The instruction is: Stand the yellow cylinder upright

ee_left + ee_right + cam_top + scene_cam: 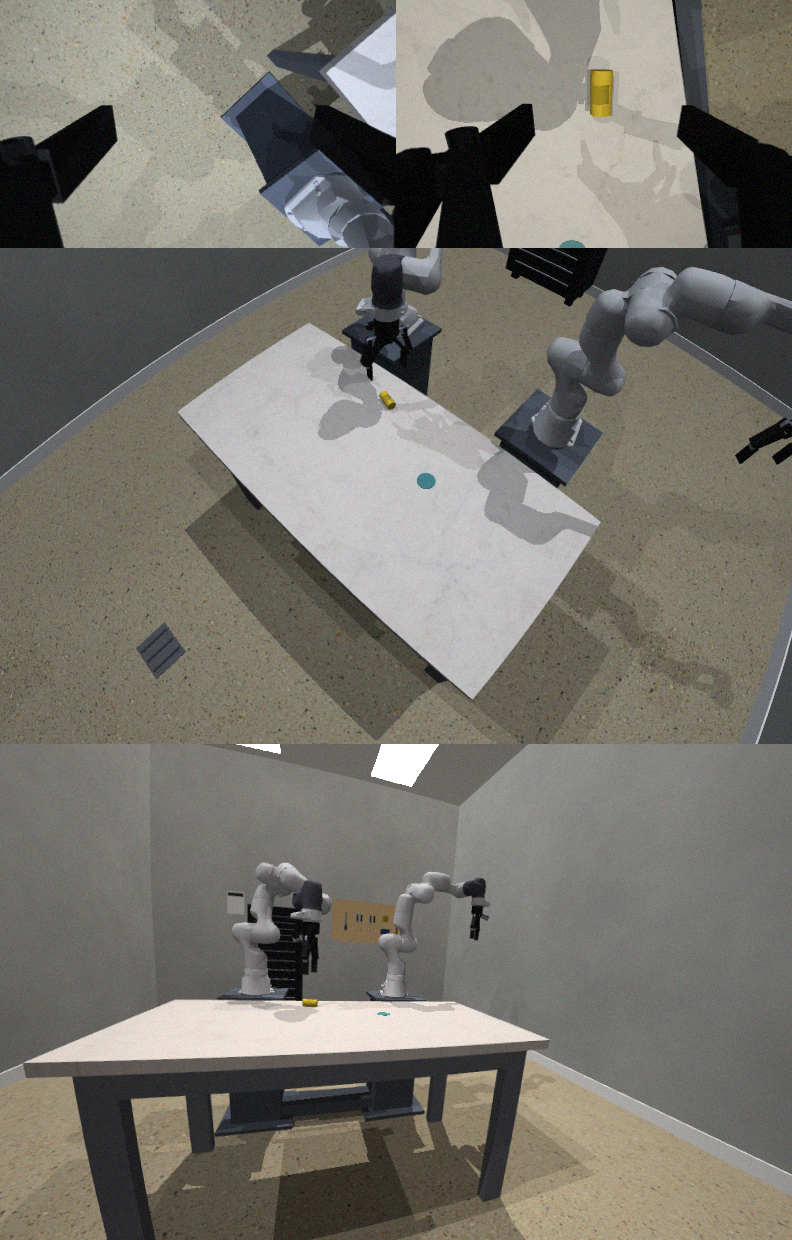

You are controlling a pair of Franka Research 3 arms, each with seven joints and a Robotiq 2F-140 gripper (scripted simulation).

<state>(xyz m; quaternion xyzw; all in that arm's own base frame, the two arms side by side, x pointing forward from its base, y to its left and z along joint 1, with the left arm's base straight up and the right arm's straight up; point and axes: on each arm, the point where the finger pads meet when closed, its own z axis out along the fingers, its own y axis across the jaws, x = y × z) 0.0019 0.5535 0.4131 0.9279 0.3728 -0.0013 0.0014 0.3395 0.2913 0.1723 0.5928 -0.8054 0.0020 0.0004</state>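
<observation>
The yellow cylinder (387,400) (309,1002) (601,95) lies on its side on the white table (350,510) (233,1041), near the edge on the arms' side. The cyan circle (426,481) (383,1013) (572,244) is flat on the table, apart from the cylinder; the right wrist view cuts it off at the bottom edge. My right gripper (386,370) (310,971) (606,120) points down, open and empty, high above the cylinder's area. My left gripper (761,458) (474,937) (213,123) is open and empty, off beyond the table over the floor.
The left arm's pedestal (584,434) and the right arm's pedestal (426,332) stand along the table's long edge. A black cabinet (555,268) stands behind them. A table corner (380,95) shows in the left wrist view. Arm shadows fall across the table.
</observation>
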